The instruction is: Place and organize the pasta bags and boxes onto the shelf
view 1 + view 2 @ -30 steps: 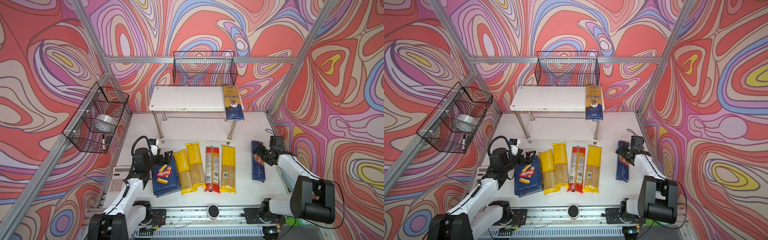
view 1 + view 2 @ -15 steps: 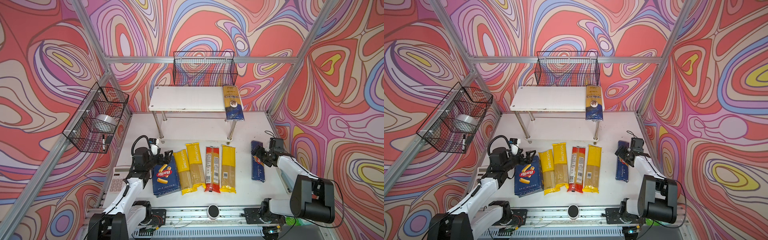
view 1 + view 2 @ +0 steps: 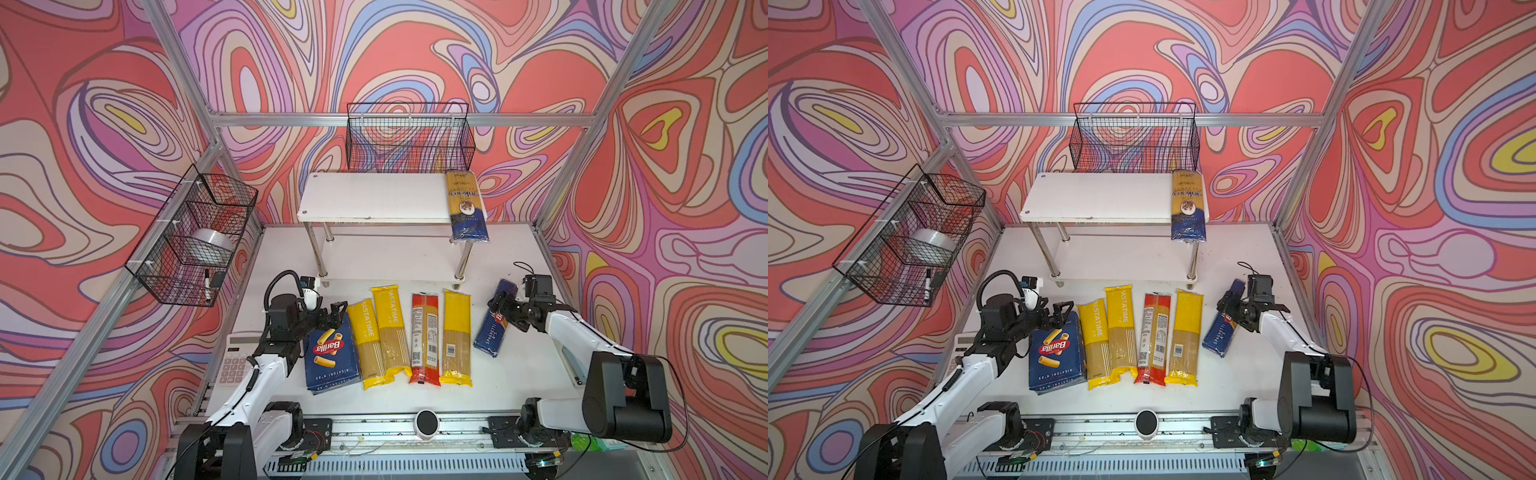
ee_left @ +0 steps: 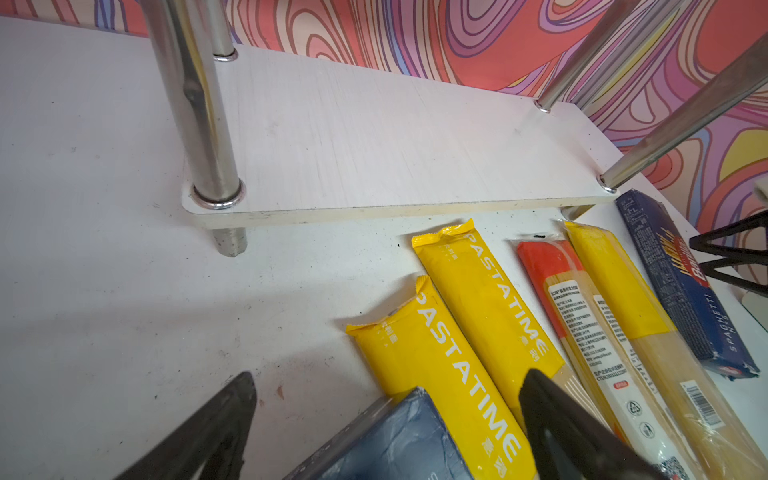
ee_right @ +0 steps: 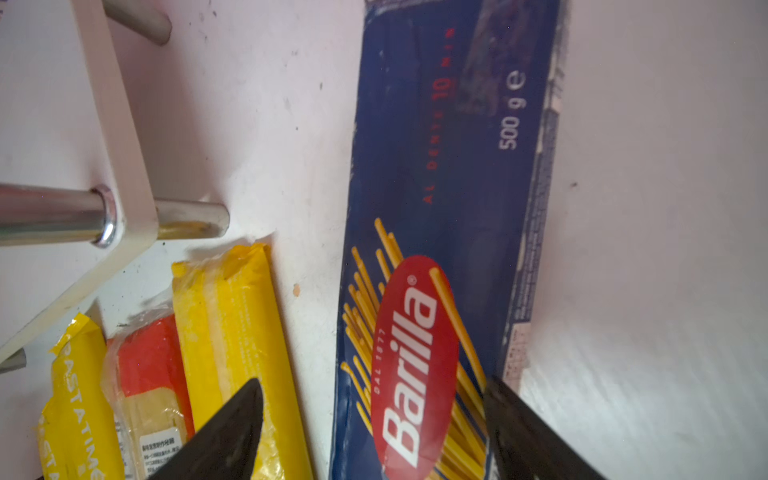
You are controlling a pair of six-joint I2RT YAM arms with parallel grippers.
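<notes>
Presently the pickup of the narrow spaghetti box (image 3: pixel 492 334), which lies flat just in front of the right end of the shelf (image 3: pixel 374 199), is judged to be in hand, a squeeze and a lift onto a board being called for next, since the right gripper (image 5: pixel 372 384) is spread wide astride the box with nothing yet pinched.

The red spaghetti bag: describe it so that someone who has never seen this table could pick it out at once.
Start at the shelf at the back of the white table; four slim bags lie side by side in front of it. The red spaghetti bag is third from the left, flanked by yellow bags. It alone is red, with white printed labels down its middle.
</notes>
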